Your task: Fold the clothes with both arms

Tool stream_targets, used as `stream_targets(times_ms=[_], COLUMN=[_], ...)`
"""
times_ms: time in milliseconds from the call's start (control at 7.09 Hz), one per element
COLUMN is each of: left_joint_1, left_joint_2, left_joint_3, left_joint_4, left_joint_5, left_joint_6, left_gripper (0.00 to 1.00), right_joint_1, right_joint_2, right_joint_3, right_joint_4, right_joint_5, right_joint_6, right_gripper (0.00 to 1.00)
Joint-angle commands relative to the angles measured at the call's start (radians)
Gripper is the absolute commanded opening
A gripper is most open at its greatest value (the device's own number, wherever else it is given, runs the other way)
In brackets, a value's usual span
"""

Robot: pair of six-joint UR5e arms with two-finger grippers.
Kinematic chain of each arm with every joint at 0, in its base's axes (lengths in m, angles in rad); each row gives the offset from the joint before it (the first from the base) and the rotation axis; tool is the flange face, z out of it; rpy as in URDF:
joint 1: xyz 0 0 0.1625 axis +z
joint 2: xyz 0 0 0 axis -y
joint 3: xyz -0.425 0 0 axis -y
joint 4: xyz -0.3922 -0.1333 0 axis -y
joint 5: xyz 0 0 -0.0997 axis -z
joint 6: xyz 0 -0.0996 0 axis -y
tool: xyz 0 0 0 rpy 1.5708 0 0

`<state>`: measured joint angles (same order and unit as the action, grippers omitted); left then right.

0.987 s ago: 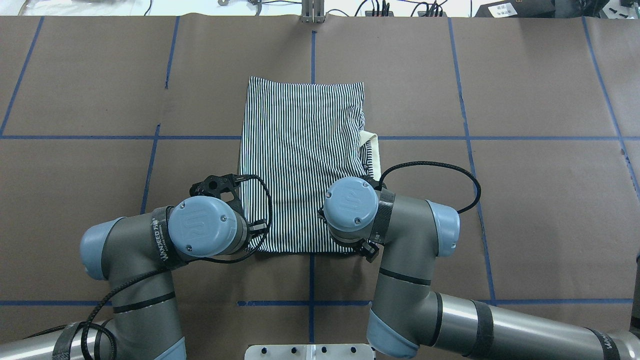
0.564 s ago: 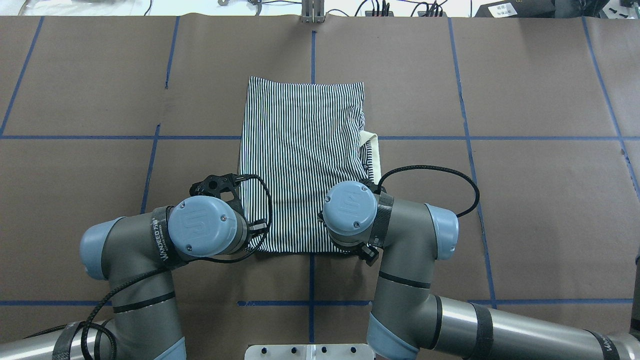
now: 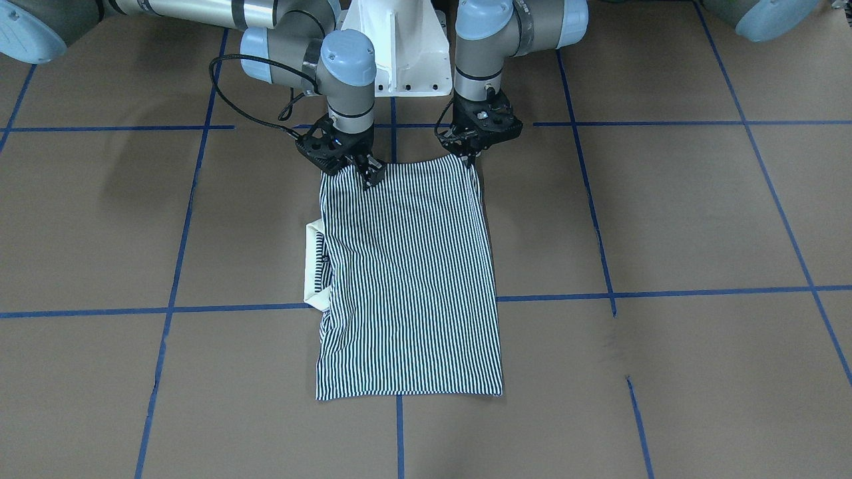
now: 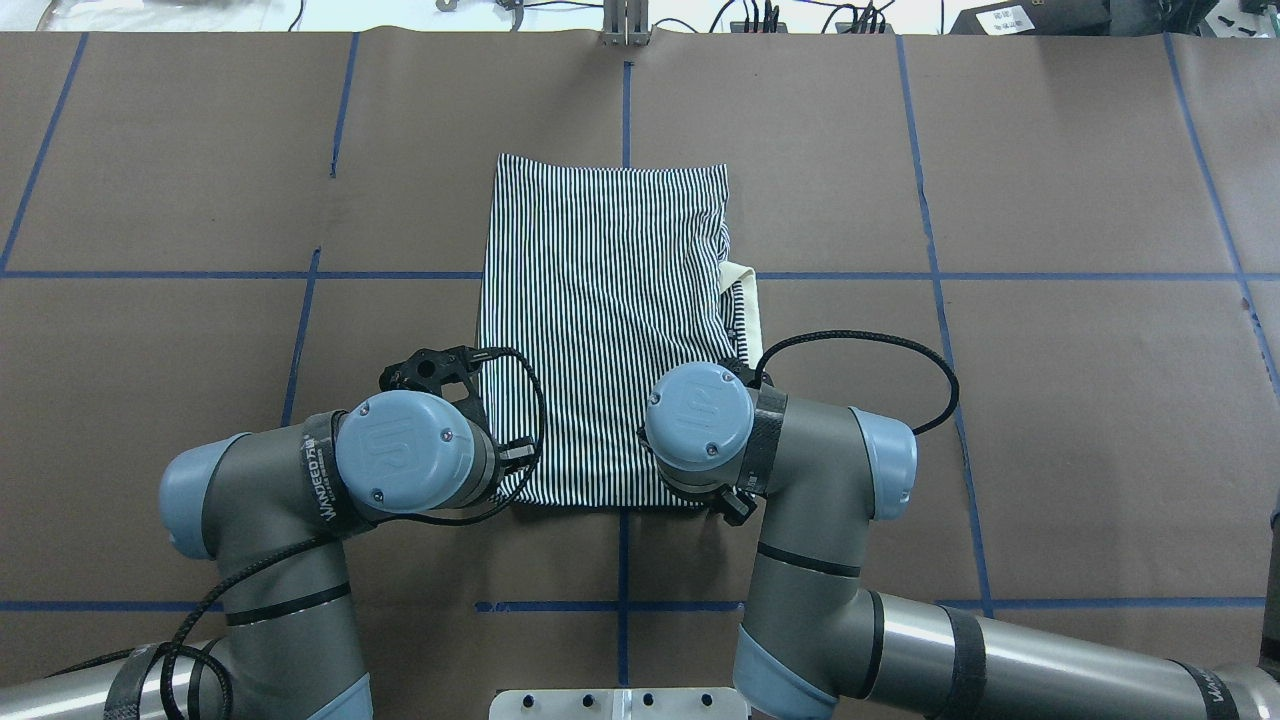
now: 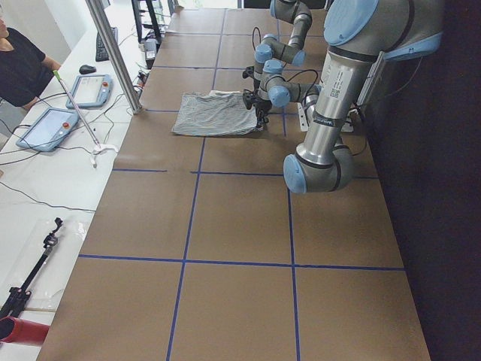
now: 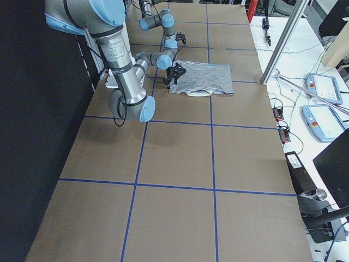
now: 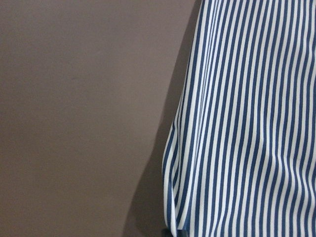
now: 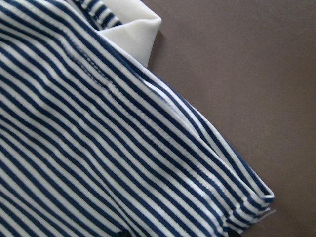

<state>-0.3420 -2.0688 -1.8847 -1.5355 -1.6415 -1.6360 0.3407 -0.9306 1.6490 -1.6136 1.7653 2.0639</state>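
Observation:
The striped polo shirt (image 3: 406,279) lies folded in a tall rectangle at mid-table (image 4: 600,300). Its cream collar (image 3: 313,266) sticks out at one side edge (image 4: 745,300). My left gripper (image 3: 470,156) is shut on the shirt's near corner on its side. My right gripper (image 3: 370,176) is open at the other near corner. In the overhead view both wrists, the left arm's (image 4: 400,450) and the right arm's (image 4: 700,415), hide the fingers. The left wrist view shows striped cloth (image 7: 247,123) down the right half. The right wrist view shows the hem and collar tip (image 8: 133,29).
The table is brown paper with a blue tape grid (image 4: 620,605). The white pedestal base (image 3: 399,53) stands between the arms. A metal post (image 5: 113,53) stands at the far edge. Tablets (image 5: 75,90) and a person (image 5: 19,68) are beyond it.
My right wrist has shifted slightly back toward the robot base, and the shirt's near edge has stayed in place. The left arm has not visibly moved.

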Motion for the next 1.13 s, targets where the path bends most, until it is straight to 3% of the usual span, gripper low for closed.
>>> stream_targets(times_ms=[0,987], left_joint_1=[0.000,0.000], left_joint_2=[-0.001,-0.001], left_joint_3=[-0.001,-0.001], left_joint_4=[0.002,0.002], left_joint_5=[0.000,0.000], left_joint_6=[-0.001,-0.001], left_gripper=[0.00,0.00], right_joint_1=[0.001,0.018], right_joint_2=[0.006,0.029], right_joint_3=[0.000,0.003], right_joint_4=[0.004,0.004], right_joint_5=[0.002,0.002], right_joint_6=[-0.001,-0.004], right_gripper=[0.00,0.00])
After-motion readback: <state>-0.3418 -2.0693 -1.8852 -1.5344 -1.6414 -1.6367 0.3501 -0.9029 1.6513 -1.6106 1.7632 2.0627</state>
